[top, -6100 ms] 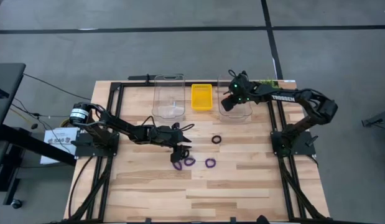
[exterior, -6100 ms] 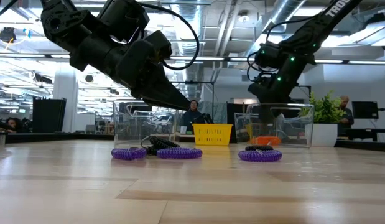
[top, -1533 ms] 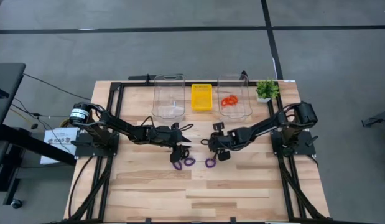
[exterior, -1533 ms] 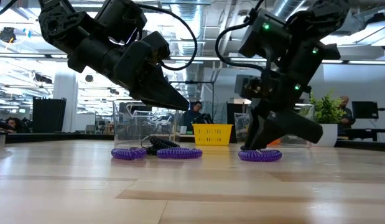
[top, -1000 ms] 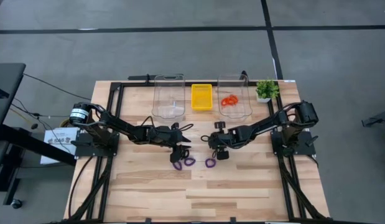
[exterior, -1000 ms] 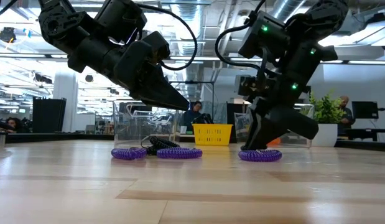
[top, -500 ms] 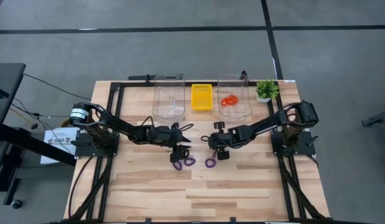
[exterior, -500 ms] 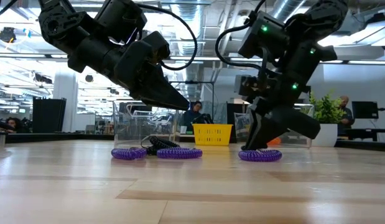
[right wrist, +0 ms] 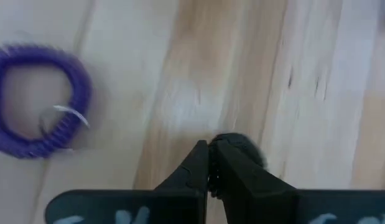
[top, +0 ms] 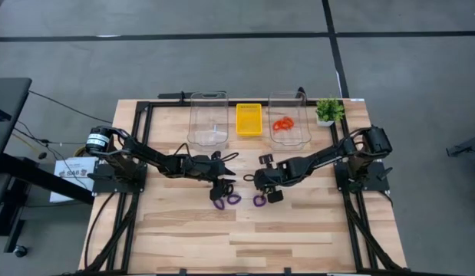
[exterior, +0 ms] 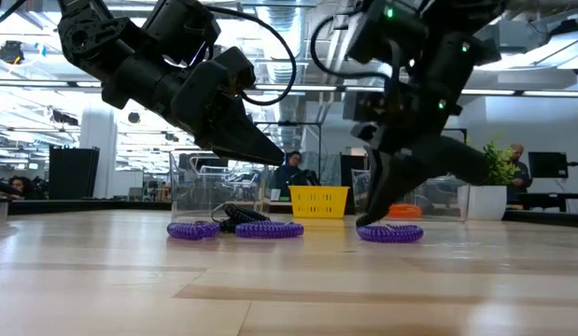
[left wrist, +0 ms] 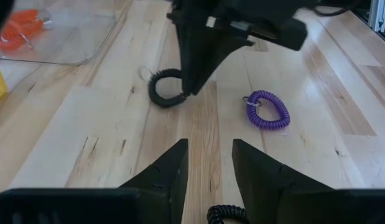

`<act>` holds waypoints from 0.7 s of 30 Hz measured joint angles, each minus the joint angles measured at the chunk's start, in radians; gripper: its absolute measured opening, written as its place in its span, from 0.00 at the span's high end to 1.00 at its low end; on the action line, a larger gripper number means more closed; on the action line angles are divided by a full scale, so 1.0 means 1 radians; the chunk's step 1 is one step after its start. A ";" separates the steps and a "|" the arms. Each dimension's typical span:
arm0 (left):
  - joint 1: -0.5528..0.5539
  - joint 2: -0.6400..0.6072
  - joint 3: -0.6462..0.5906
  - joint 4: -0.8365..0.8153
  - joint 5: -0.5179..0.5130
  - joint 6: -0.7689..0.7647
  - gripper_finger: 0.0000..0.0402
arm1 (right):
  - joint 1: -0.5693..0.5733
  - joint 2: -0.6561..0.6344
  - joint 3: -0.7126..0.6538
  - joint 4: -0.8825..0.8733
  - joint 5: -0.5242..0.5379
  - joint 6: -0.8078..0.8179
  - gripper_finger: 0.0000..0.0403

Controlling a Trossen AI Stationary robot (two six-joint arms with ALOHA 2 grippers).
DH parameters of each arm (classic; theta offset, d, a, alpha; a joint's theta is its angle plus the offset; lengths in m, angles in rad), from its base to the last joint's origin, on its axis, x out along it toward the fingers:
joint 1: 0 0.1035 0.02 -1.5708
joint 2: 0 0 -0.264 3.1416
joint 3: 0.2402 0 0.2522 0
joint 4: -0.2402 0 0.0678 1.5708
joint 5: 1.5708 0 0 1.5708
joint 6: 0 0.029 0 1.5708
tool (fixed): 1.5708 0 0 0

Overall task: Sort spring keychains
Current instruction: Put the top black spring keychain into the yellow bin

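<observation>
Wooden slats form the table (top: 298, 230), with two clear bins (top: 209, 119) and a yellow tray (top: 249, 119) along its far edge; orange-red keychains (top: 282, 123) lie in the right-hand bin.

The right gripper (top: 262, 179) is at mid-table. Its fingers (right wrist: 201, 163) are pressed nearly together, pinching the coil of a black keychain (left wrist: 165, 89). That keychain appears in the left wrist view at the tips of the right arm's fingers, on or just above the wood; whether it is clear of the table cannot be told.

The left gripper (top: 222, 184) hovers low beside it, jaws parted and holding nothing. A second black keychain (left wrist: 228, 215) lies just beneath those fingers.

Three purple keychains (top: 259, 201) lie on the table near both grippers, one just beside the right gripper, two by the left.
</observation>
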 joint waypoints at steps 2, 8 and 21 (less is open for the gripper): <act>0.000 0.000 0.000 0.000 0.000 0.000 0.70 | 0.018 -0.001 0.016 -0.001 0.022 -0.014 0.97; 0.000 0.000 0.000 0.000 0.000 0.000 0.70 | 0.063 -0.002 0.058 -0.009 0.109 -0.058 0.97; 0.000 0.000 0.000 0.000 0.000 0.000 0.70 | 0.111 -0.003 0.109 -0.002 0.251 -0.114 0.96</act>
